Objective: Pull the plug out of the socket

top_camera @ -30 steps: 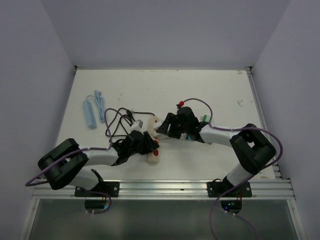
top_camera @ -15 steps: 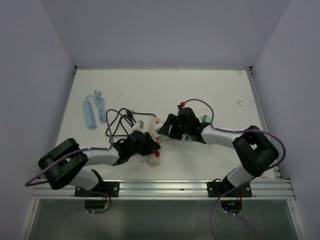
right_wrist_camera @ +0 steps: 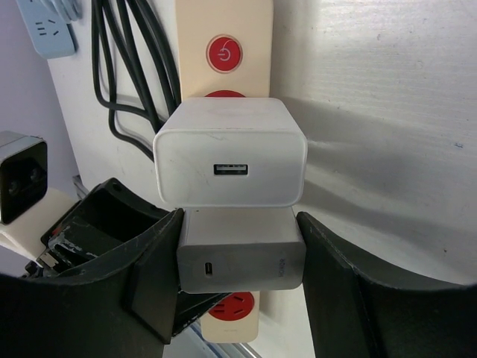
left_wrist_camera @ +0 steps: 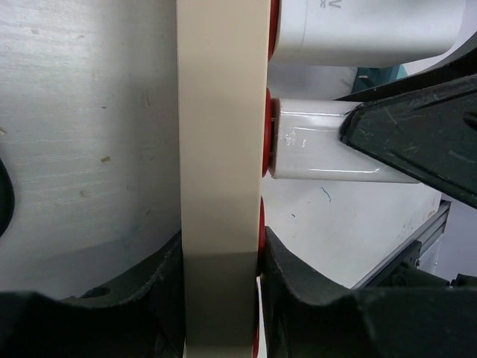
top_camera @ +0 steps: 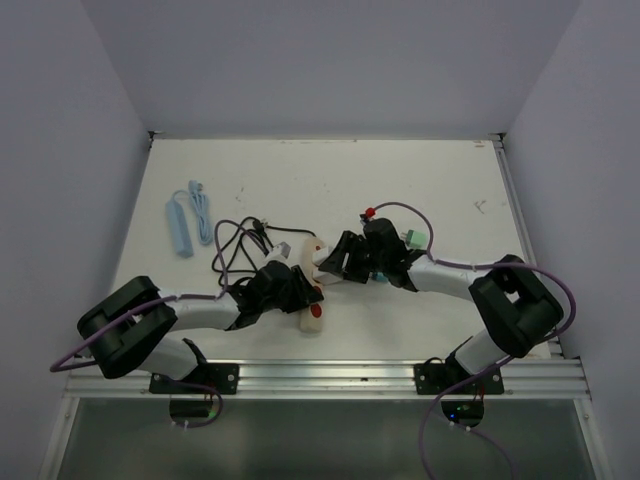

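Presumably light and slide-prone, the socket [left_wrist_camera: 222,134] is clamped by the left claw [left_wrist_camera: 221,298]; the right claw [right_wrist_camera: 238,287] grasps the rigid, glossy plug [right_wrist_camera: 240,257] by its flat sides.

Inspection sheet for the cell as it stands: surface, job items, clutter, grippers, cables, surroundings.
Surface: white table, a few dark marks.
Job's things: beige power strip with two chargers plugged in; plug seated, second plug right beside it.
Clutter: light blue power strip at far left, apart.
Grippers: left gripper shut on the beige power strip; right gripper shut on the plug.
Cables: black cord looped beside the beige strip; blue cord by the blue one.
Surroundings: plain walls; metal rail at near edge.
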Tool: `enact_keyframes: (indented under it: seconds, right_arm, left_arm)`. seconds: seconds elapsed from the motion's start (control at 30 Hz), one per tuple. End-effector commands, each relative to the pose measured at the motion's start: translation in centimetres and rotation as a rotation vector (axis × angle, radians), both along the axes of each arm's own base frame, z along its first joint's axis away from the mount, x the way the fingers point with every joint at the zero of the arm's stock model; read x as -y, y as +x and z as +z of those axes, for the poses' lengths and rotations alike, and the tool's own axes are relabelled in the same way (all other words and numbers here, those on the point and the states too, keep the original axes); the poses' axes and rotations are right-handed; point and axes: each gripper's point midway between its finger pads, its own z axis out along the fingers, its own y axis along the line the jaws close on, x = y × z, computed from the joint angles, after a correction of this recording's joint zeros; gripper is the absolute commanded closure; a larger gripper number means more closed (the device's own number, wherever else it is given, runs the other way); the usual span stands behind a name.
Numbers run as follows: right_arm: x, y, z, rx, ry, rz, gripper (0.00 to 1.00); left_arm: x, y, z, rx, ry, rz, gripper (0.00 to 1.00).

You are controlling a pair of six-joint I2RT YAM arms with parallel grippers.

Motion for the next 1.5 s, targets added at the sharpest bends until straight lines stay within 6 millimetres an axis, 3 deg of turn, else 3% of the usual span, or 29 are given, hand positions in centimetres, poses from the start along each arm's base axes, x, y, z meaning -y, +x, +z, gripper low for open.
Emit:
enact_keyframes:
  seconds: [0.0,0.13,0.27,0.5,0.77,1.03,1.27,1.47]
  right_arm:
    - [-1.5,0.1,6.9,0.108,0.128,0.074,1.00]
    - [-0.7,0.5,7.6,0.084,0.055,0.036,1.00]
    - [0.3,0.5,6.8,0.058,-0.009,0.002,1.00]
    - [-0.8,0.1,7.3,0.126,0.121,0.062,1.00]
    - [0.9,0.1,7.0,0.140,0.204,0.063,1.00]
    - [2.0,0.9,8.4,0.133,0.068,0.029,1.00]
    - [2.0,0.6,7.0,0.064,-0.071,-0.026,1.00]
    - [1.5,0.3,7.1,0.098,-0.048,0.007,1.00]
  left_arm:
    - [-7.9,-3.1,-7.2,-0.206,0.340,0.135,1.00]
    - [-8.0,-2.9,-7.3,-0.210,0.356,0.142,1.00]
    - [-8.3,-3.1,-7.5,-0.226,0.374,0.146,1.00]
    - [-9.0,-3.5,-7.4,-0.237,0.378,0.175,1.00]
    - [-9.5,-3.7,-7.4,-0.238,0.378,0.198,1.00]
    - [-9.9,-3.7,-7.9,-0.262,0.406,0.208,1.00]
    - [-9.7,-3.6,-8.0,-0.264,0.415,0.204,1.00]
    - [-9.7,-3.7,-8.0,-0.266,0.409,0.201,1.00]
